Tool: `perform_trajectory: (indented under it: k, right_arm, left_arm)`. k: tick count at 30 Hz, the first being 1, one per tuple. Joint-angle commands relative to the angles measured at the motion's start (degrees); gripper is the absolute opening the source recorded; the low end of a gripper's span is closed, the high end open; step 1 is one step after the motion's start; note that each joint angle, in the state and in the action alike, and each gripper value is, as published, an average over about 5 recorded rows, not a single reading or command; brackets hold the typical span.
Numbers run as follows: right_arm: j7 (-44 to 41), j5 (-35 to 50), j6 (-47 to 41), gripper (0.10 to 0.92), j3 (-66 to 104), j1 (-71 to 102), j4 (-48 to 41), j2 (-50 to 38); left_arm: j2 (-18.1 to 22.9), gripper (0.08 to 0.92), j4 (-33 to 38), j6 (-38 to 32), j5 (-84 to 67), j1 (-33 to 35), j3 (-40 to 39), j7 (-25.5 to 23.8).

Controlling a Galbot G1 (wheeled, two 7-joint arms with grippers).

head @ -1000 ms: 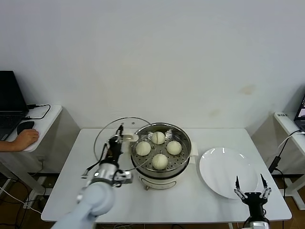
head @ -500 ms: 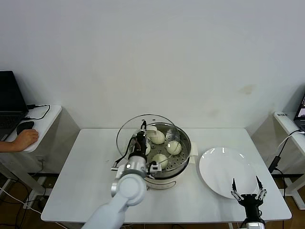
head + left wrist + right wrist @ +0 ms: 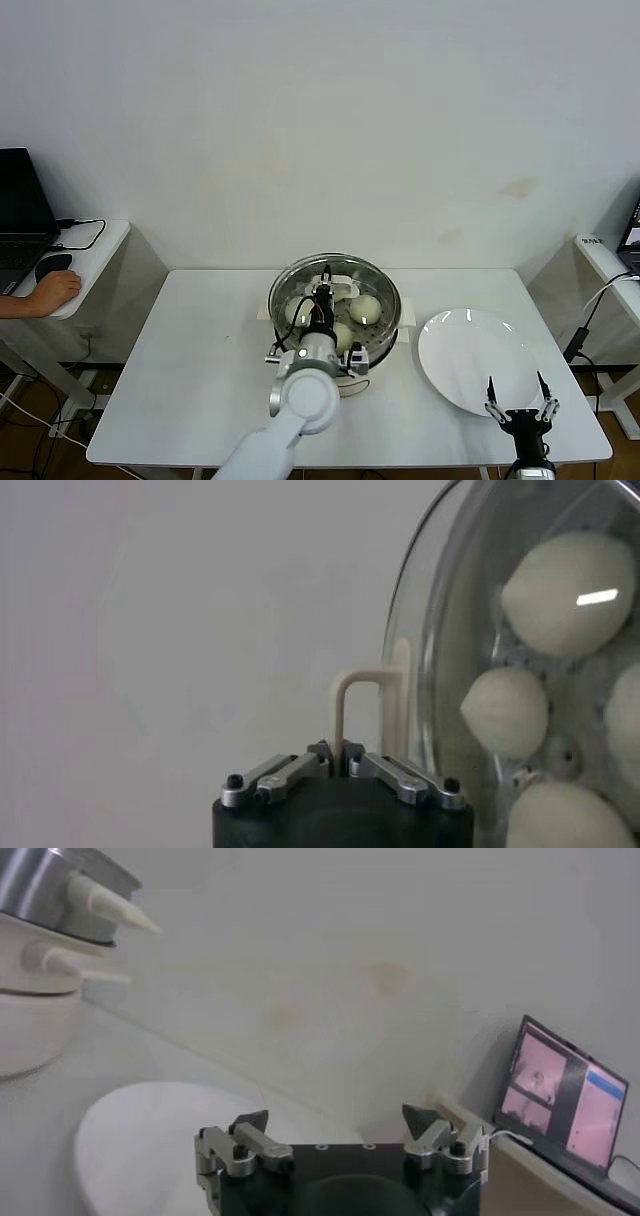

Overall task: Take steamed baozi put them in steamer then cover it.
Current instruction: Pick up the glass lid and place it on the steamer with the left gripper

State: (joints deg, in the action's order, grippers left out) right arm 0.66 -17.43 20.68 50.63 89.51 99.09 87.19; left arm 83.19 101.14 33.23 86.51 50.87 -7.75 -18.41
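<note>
The clear glass cover [image 3: 350, 275] now lies over the mouth of the steel steamer [image 3: 388, 312], which stands on its cream pot base at mid-table. Whether the cover rests on the rim I cannot tell. My left gripper [image 3: 324, 300] is above the steamer's centre, shut on the cover's cream handle [image 3: 342, 705]. Several cream-white baozi [image 3: 366, 307] show through the glass [image 3: 455, 590]; one baozi [image 3: 566, 578] lies close behind it. My right gripper [image 3: 520, 404] hangs open and empty at the table's front right, by the white plate [image 3: 470, 360].
The empty plate [image 3: 130, 1138] lies right of the steamer [image 3: 40, 878]. A side table with a laptop [image 3: 20, 215] and a person's hand [image 3: 52, 290] is at far left. Another laptop [image 3: 568, 1103] stands on a desk at far right.
My left gripper has carried the cover rightward from beside the steamer to over its mouth. The right gripper has hardly moved.
</note>
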Motion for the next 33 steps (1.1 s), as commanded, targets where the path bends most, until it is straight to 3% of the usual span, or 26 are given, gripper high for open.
perform_trajectory:
  k: [1,28,33]
  right_arm:
    - [0.07,-0.13,0.14,0.823,-0.1,-0.03,-0.32,-0.05]
    - [-0.11,-0.11,0.41,0.823,-0.29,0.59,-0.51,-0.27]
    - [-0.15,-0.17,0.36,0.823,-0.35,0.63,-0.44,-0.25]
  left_arm:
    - [2.22,0.135,-1.75,0.05,2.14,0.75,-0.46,-0.72]
    - [3.86,0.135,-3.92,-0.08,1.66,0.45,0.48,0.64]
    - [3.44,0.186,-1.87,0.07,1.12,1.11,0.38,0.7]
